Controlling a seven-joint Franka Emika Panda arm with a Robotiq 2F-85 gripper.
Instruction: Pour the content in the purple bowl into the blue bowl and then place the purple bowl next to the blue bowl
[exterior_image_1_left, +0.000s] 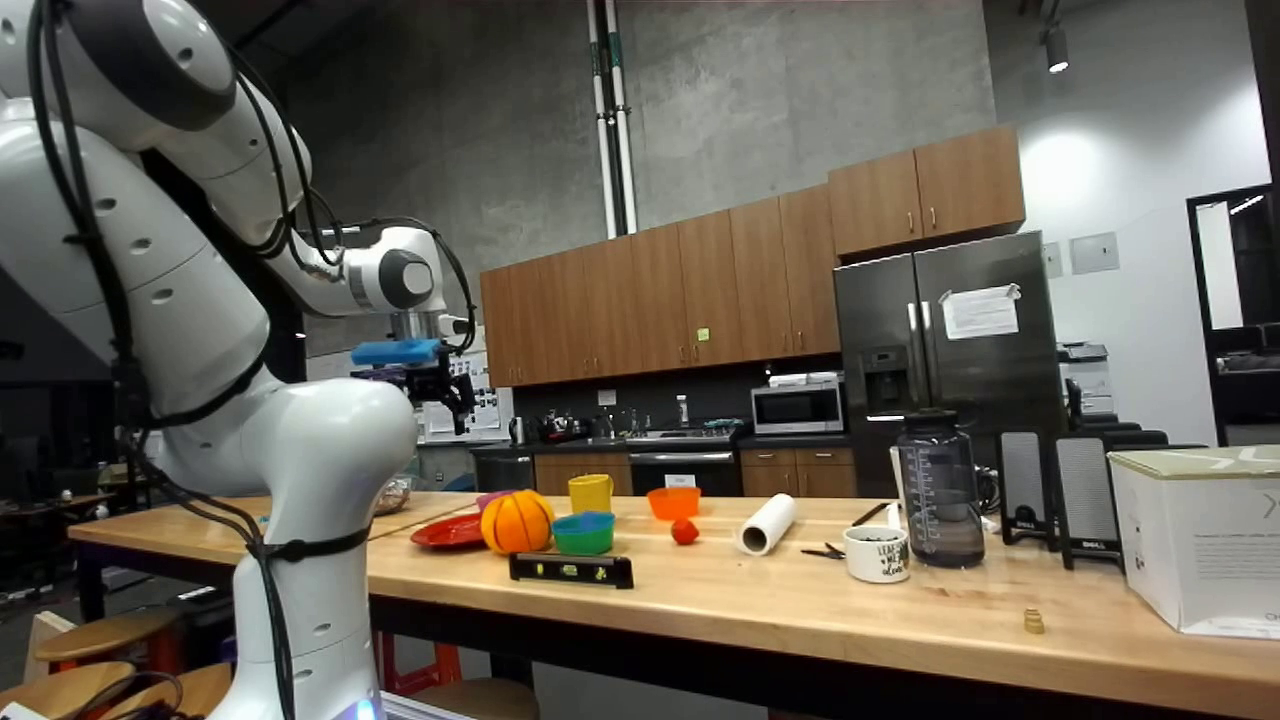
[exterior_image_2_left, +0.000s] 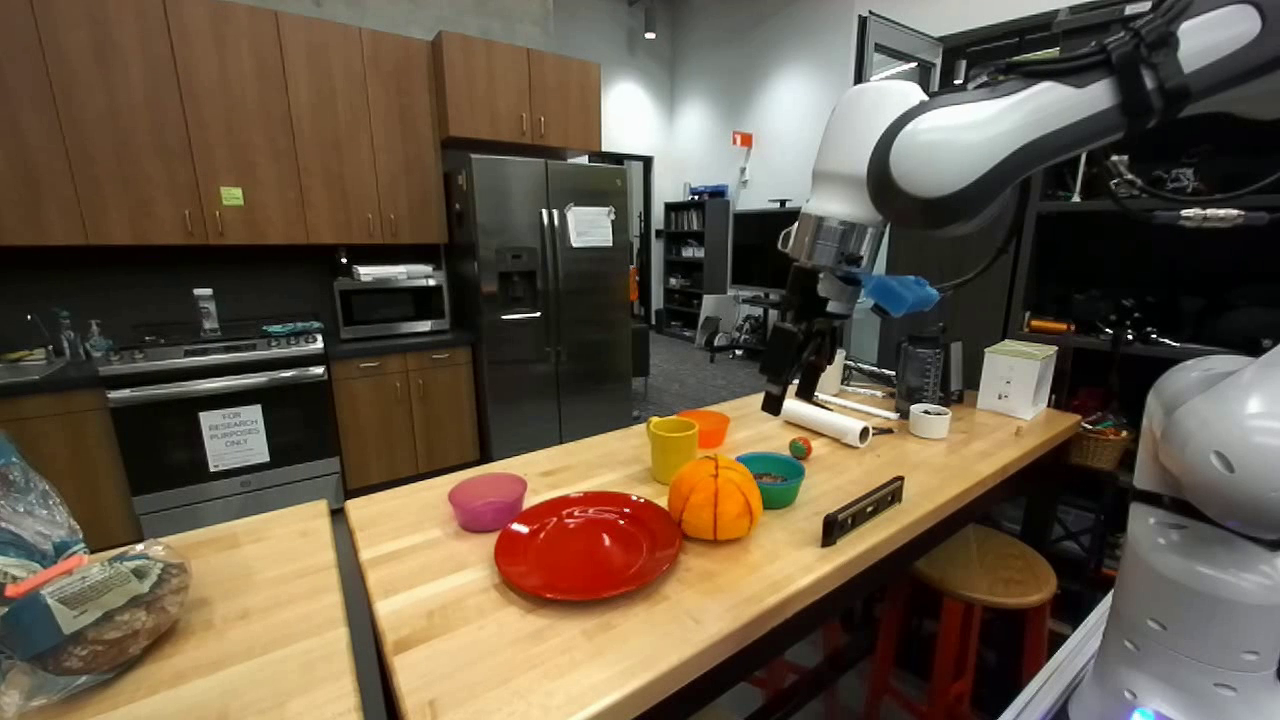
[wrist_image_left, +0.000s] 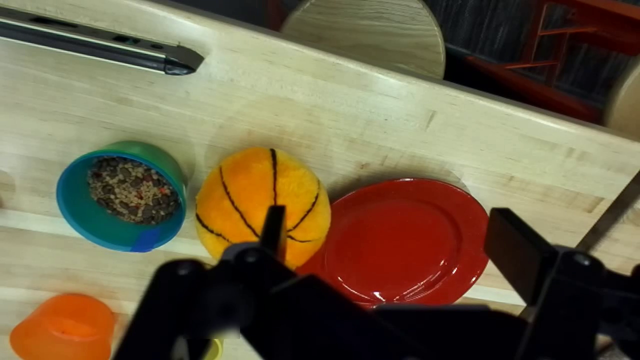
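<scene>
The purple bowl (exterior_image_2_left: 487, 503) stands upright on the wooden table beside the red plate. Its contents cannot be made out. Only a sliver of the purple bowl (exterior_image_1_left: 491, 499) shows behind the orange ball in an exterior view, and it is not visible in the wrist view. The blue bowl (exterior_image_2_left: 785, 490), blue-green, holds small brown pieces, which show clearly in the wrist view (wrist_image_left: 75, 200); it also shows in an exterior view (exterior_image_1_left: 583, 537). My gripper (wrist_image_left: 387, 220) is open and empty, high above the table. It also shows in both exterior views (exterior_image_1_left: 462, 405) (exterior_image_2_left: 790, 378).
An orange plush ball (exterior_image_2_left: 714, 500) sits between the blue bowl and the red plate (exterior_image_2_left: 590, 550). A yellow mug (exterior_image_2_left: 673, 450) and an orange bowl (exterior_image_2_left: 708, 428) stand behind. A black level (exterior_image_2_left: 862, 512), small ball (exterior_image_2_left: 800, 448) and paper roll (exterior_image_2_left: 828, 422) are also on the table.
</scene>
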